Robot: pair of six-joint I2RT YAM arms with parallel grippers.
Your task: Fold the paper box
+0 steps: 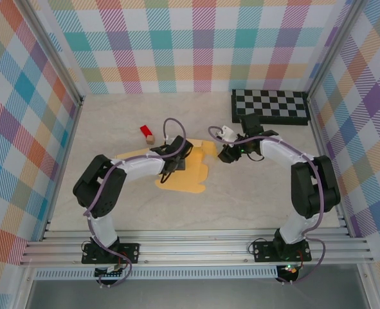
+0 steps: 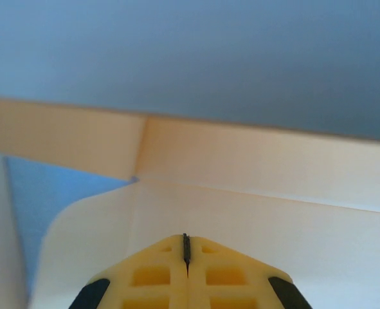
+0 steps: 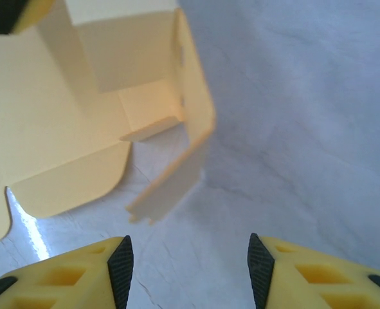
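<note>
A yellow paper box [image 1: 191,179] lies near the middle of the overhead frame, on a pale table [image 1: 273,193]. It is mostly an unfolded cut-out, spread flat, with tabs showing along its right edge. In the right wrist view the paper box [image 3: 61,129] sits in the upper left. One narrow side panel there stands up from the flat sheet, and a small flap tilts beside it. The other panels lie flat.

The left end effector [image 1: 175,164] sits over the sheet, just left of its centre in the overhead frame. In the left wrist view the left end effector [image 2: 186,257] is at the bottom centre, its fingers nearly closed. Cream-coloured panels and crease lines of the paper box [image 2: 241,212] cross the frame right in front of the tips. Whether the tips touch the paper cannot be told.

The right end effector [image 1: 227,153] hovers just off the sheet's right edge. In its own view the right end effector [image 3: 190,270] is about half open and empty, with bare table between its fingers [image 3: 122,264].

Judging by this, the folding is at an early stage. One side has begun to rise, and the remaining walls and tabs have yet to be raised and tucked in.

Farther out in the overhead frame, a small red block [image 1: 146,132] lies to the upper left of the sheet. A checkerboard [image 1: 271,106] lies at the upper right.
</note>
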